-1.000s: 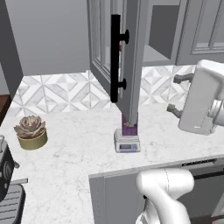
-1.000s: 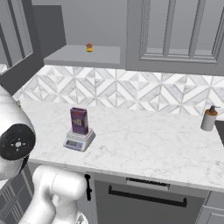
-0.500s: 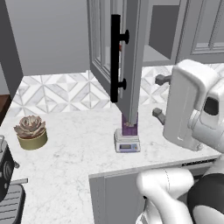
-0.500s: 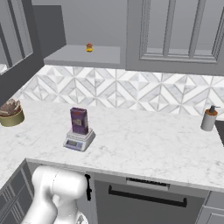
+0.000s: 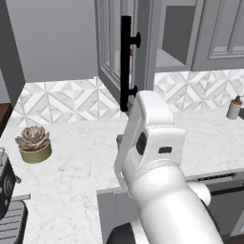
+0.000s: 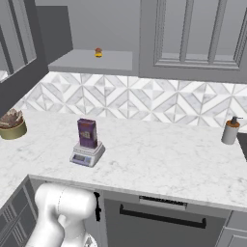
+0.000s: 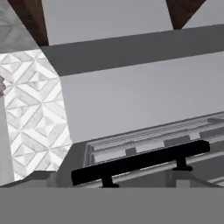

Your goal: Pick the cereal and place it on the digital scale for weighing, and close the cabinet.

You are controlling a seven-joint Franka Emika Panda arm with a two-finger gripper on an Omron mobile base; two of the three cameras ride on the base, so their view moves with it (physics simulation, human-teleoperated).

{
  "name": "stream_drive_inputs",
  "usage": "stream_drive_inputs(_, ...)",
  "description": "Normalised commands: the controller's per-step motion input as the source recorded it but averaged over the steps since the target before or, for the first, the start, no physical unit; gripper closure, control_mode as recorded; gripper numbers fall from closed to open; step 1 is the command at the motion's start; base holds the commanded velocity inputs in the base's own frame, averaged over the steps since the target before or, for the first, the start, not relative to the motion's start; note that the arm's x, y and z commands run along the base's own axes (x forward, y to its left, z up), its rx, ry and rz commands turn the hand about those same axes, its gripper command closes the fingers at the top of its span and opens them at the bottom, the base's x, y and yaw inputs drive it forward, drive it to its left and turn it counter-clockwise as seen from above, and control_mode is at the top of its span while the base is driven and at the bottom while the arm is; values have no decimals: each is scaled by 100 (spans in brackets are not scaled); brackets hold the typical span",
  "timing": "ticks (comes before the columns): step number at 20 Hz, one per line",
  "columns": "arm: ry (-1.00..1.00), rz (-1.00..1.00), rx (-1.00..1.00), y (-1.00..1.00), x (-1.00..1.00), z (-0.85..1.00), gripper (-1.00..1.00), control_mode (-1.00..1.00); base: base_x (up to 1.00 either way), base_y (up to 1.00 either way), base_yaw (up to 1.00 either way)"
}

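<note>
Right base view has the small upright dark purple cereal box (image 6: 88,133) standing on the flat square white-grey digital scale (image 6: 87,154), out on the white marbled tabletop (image 6: 159,161) in front of the diamond-patterned tile backsplash (image 6: 144,99). Box is boxy and matte with a lighter picture on its front; the scale has a light top plate and a dark display strip facing front.

In the left base view the big glossy white arm (image 5: 152,162) sits right in front of that spot, so the cereal and scale are hidden behind it. Above it, the grey wall cabinet's glass-paned framed door (image 5: 116,52) hangs open, with its long black bar handle (image 5: 126,62) running vertically.

The hand view is rolled sideways: the same black handle (image 7: 140,162) runs across the lower part of the picture, near the camera. The jaws themselves are visible, spread wide apart, but I can't tell how far they sit from the handle. The cereal is well away from the hand, down on the scale.

Other stuff: a pinkish succulent in a round yellow pot (image 5: 33,144) at the left, a soap dispenser bottle (image 6: 230,130) at the right.
</note>
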Motion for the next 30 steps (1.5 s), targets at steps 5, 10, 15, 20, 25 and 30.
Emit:
stream_drive_inputs(5, -5, -25, 29, 29, 61, -53, -100, -100, 0, 0, 0)
stream_drive_inputs(10, 1, -7, 8, 0, 82, -22, -100, -100, 0, 0, 0)
stream_drive_inputs(15, 0, -2, 0, 1, 74, -2, -100, -100, 0, 0, 0)
stream_drive_inputs(20, 6, -14, -5, 17, 65, 0, -100, -100, 0, 0, 0)
stream_drive_inputs(25, 0, -30, -11, 7, 55, 0, -100, -100, 0, 0, 0)
stream_drive_inputs(30, 1, -33, -7, 7, 47, 0, -100, -100, 0, 0, 0)
